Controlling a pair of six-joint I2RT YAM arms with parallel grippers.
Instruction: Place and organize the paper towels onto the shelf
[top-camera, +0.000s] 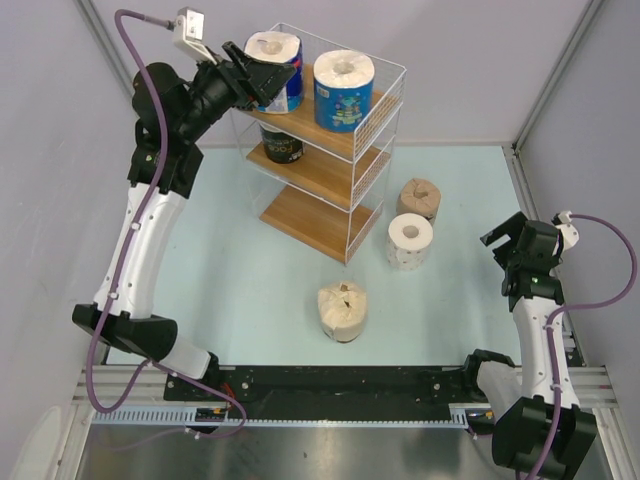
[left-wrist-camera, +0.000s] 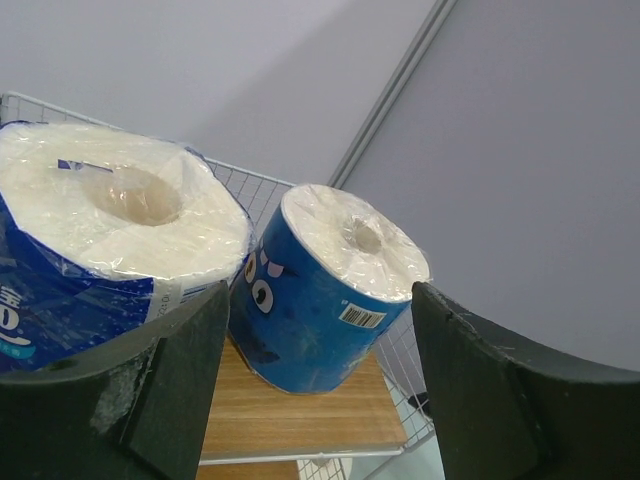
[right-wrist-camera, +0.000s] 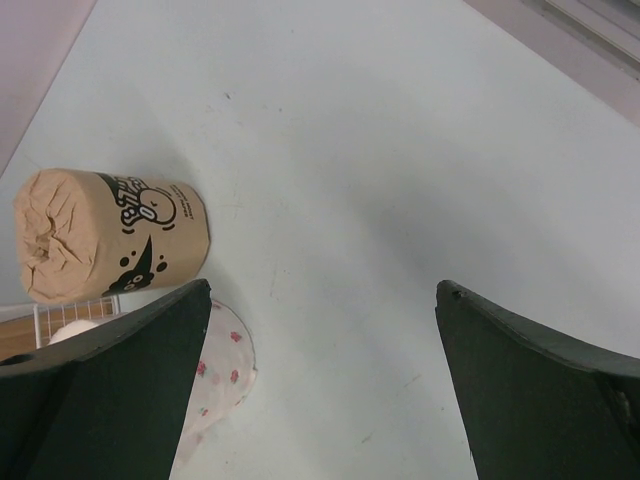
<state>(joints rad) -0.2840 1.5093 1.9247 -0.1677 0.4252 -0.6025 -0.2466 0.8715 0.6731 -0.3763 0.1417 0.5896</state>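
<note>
The shelf (top-camera: 312, 214) stands at the back middle. Two blue-wrapped rolls stand upright on its top board, one at the left (top-camera: 277, 52) and one at the right (top-camera: 343, 90). A dark-wrapped roll (top-camera: 283, 146) is on the middle board. My left gripper (top-camera: 262, 74) is open at the left blue roll's near side. In the left wrist view that roll (left-wrist-camera: 100, 240) sits beyond the left finger (left-wrist-camera: 185, 385), and the other blue roll (left-wrist-camera: 325, 300) shows between the jaws, farther off. The tan-brown (top-camera: 418, 198), white dotted (top-camera: 410, 241) and cream (top-camera: 342, 311) rolls are on the table. My right gripper (top-camera: 513, 243) is open and empty.
The shelf's bottom board is bare. The right wrist view shows the tan-brown roll (right-wrist-camera: 110, 235) standing upright and the edge of the white dotted roll (right-wrist-camera: 215, 375) left of the jaws. Grey walls close in the table on three sides.
</note>
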